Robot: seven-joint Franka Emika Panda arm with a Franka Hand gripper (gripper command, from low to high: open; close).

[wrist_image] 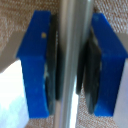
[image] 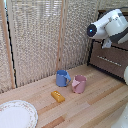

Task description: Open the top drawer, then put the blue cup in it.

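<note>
Exterior and wrist views of a single arm at a dresser. The gripper [wrist_image: 73,64] is closing on the silver bar handle [wrist_image: 73,30] of the top drawer [image: 111,54]; in the wrist view the bar runs between the two blue fingers [wrist_image: 35,65], with their dark pads on either side. In the exterior view the white arm [image: 110,26] reaches to the front of the dark brown dresser, and its body hides the gripper itself. Whether the drawer is pulled out at all cannot be told. The blue cup [image: 62,78] stands upright on the wooden counter [image: 95,100], well apart from the dresser, with the pink mug [image: 79,84] just beside it. An orange block [image: 58,96] lies near the blue cup. A patterned plate [image: 27,107] rests farther from the blue cup, at the counter's edge.
</note>
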